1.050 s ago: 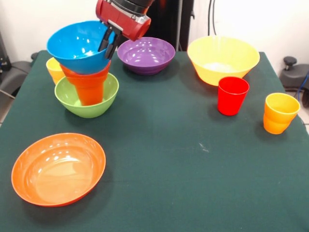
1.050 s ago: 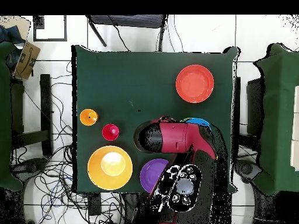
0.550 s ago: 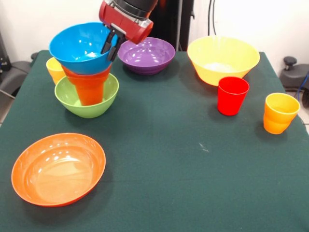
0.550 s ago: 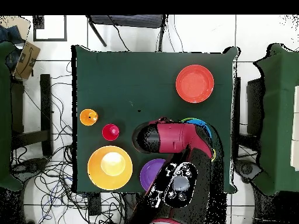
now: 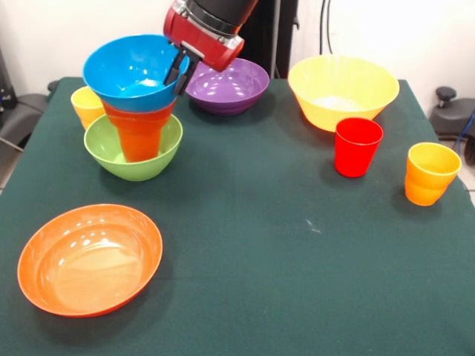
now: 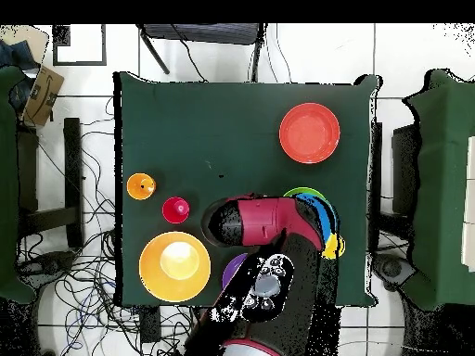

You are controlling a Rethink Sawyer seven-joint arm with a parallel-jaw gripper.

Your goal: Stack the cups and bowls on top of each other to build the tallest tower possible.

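Note:
The tower stands at the left: a green bowl (image 5: 133,152) holds an orange cup (image 5: 141,135), and a blue bowl (image 5: 132,73) sits nearly level on top. My gripper (image 5: 180,73) is at the blue bowl's right rim, shut on it, one finger inside and one outside. In the overhead view the arm (image 6: 269,221) covers most of the tower, and only slivers of the green bowl (image 6: 301,193) and the blue bowl (image 6: 321,219) show. A yellow cup (image 5: 87,104) stands just behind the tower.
A purple bowl (image 5: 231,90) sits close to the right of the gripper. Farther right are a big yellow bowl (image 5: 343,90), a red cup (image 5: 358,147) and a yellow-orange cup (image 5: 431,173). A wide orange bowl (image 5: 89,258) lies near the front left.
The gripper has shifted right and slightly down with the blue bowl's rim. The blue bowl went from tilted to nearly level and slid right over the orange cup.

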